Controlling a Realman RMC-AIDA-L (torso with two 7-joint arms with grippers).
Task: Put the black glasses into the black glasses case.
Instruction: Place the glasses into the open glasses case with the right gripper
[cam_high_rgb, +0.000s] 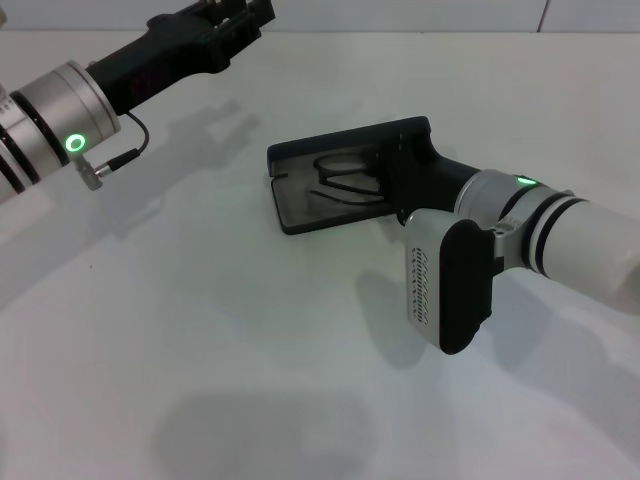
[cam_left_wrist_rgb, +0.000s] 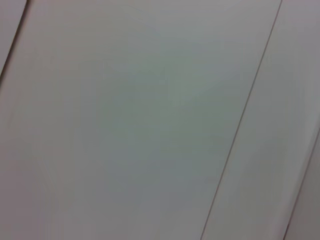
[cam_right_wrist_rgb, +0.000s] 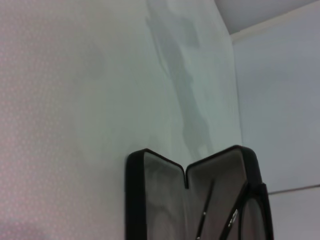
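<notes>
Right tool (cam_high_rgb: 400, 185) (grip state unclear) over black glasses (cam_high_rgb: 345, 180), inside open black glasses case (cam_high_rgb: 300, 210)

White arms with black bands, green indicator lights, black end effectors, thin black cable on left wrist

The left arm reaches up and away from the far left, its left claw (cam_high_rgb: 238, 22) raised near the top edge — a green ring glows on the wrist. The right arm stretches in from the right, low and angled toward the middle, its right claw (cam_high_rgb: 400, 165) pointing left — fingers hidden.
</notes>
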